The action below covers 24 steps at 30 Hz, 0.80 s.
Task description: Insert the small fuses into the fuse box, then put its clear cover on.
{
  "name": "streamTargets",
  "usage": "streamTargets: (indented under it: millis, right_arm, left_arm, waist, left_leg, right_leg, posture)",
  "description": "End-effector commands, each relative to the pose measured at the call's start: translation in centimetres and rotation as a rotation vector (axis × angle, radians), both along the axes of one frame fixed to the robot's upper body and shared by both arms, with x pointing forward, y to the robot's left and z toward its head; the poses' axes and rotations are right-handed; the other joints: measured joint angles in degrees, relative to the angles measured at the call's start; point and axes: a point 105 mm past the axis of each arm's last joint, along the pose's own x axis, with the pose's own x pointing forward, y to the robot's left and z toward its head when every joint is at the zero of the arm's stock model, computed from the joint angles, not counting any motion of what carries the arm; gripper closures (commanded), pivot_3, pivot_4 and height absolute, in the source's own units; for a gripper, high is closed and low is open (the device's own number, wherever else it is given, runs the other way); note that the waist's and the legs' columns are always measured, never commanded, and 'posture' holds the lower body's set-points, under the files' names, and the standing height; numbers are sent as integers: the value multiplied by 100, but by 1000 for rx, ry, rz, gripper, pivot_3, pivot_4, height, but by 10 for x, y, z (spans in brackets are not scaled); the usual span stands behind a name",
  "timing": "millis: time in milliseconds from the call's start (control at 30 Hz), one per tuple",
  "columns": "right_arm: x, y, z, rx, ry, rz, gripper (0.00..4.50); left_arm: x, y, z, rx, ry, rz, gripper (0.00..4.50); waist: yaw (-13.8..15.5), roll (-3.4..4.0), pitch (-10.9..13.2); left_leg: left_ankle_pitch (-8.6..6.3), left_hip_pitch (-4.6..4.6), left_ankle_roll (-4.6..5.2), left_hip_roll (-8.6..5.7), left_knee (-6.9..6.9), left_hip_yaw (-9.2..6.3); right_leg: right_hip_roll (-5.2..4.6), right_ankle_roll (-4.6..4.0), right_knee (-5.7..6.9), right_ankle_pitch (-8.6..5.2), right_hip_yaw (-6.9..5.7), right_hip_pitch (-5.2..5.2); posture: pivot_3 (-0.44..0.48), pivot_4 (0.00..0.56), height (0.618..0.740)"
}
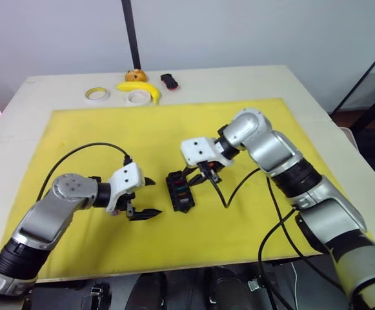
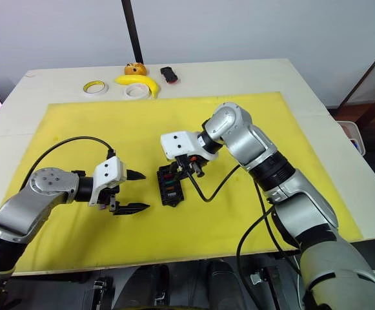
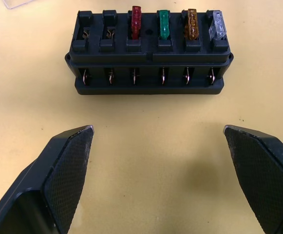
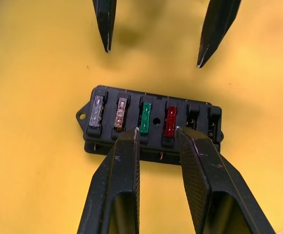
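Right claw [image 4: 157, 132] hangs parted over the black fuse box [image 4: 151, 127] holding four fuses [image 4: 144, 118].

Bright, even overhead light; soft shadows under the claws on the yellow mat [image 1: 252, 123]; wrist close-ups sharp, slightly warm.

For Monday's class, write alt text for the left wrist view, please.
A black fuse box sits on a yellow mat with red, green, amber and grey fuses seated and two slots empty. The left hand hangs open before it.
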Motion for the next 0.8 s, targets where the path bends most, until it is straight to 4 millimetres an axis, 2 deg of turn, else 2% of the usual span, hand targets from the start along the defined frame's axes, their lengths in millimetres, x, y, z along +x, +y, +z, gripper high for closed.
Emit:
streamTargets:
  millis: [33, 233, 367, 800]
  right_arm:
    - [0, 5, 24, 86, -28, -6, 3227]
    - [-5, 13, 29, 202, 38, -32, 3227]
    - [-10, 16, 29, 284, 72, -30, 4462]
    - [-1, 11, -2, 402, 170, -130, 4462]
  left_arm:
    - [-1, -2, 6, 0, -37, -19, 0]
    - [0, -2, 8, -4, -38, -14, 0]
    - [2, 1, 12, -19, -34, 5, 0]
    - [13, 11, 16, -10, -48, 47, 0]
  waist:
    - [1, 0, 0]
    - [-7, 0, 0]
    - [2, 0, 0]
    - [0, 0, 0]
  left_leg:
    - [0, 0, 0, 0, 0, 0]
    - [0, 0, 0, 1, 0, 0]
    - [0, -1, 0, 1, 0, -2]
    - [0, 0, 0, 0, 0, -3]
  right_leg:
    - [0, 0, 0, 0, 0, 0]
    - [0, 0, 0, 0, 0, 0]
    - [0, 0, 0, 0, -1, 0]
    - [-1, 0, 0, 0, -2, 2]
  posture:
    - [0, 150, 740]
    - [0, 150, 740]
    - [0, 150, 740]
    - [0, 150, 740]
